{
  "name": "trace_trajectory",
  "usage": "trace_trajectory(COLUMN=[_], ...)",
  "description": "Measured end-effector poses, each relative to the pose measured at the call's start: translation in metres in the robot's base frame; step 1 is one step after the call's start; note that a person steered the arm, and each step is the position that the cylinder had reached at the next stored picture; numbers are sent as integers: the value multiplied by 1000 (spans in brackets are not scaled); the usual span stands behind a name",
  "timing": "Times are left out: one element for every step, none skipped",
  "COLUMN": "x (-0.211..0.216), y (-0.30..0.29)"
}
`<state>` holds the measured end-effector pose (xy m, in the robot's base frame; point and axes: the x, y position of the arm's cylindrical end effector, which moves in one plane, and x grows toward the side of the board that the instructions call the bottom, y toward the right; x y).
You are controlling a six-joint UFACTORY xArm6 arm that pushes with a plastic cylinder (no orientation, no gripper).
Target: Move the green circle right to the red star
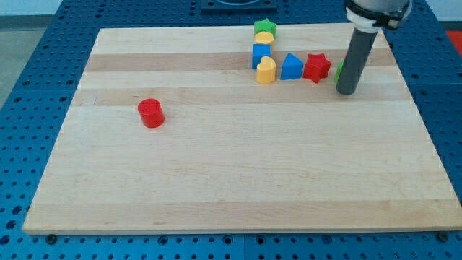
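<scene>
The red star (316,67) lies near the view's top right, next to a blue triangular block (291,66). A sliver of a green block (338,71), the green circle, shows just right of the star, mostly hidden behind my rod. My tip (346,92) rests on the board right at that green block, slightly below it and to its right. The gap between the green block and the star is small; contact cannot be told.
A green star (265,28), a yellow block (263,37), a blue block (261,54) and a yellow heart (266,71) cluster left of the blue triangle. A red cylinder (151,113) stands alone at the view's left. The wooden board (238,180) lies on a blue perforated table.
</scene>
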<state>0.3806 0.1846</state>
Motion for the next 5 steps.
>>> trace_trajectory(x=[-1,-3,-4,-9,-7], y=[2,3,3,3,3])
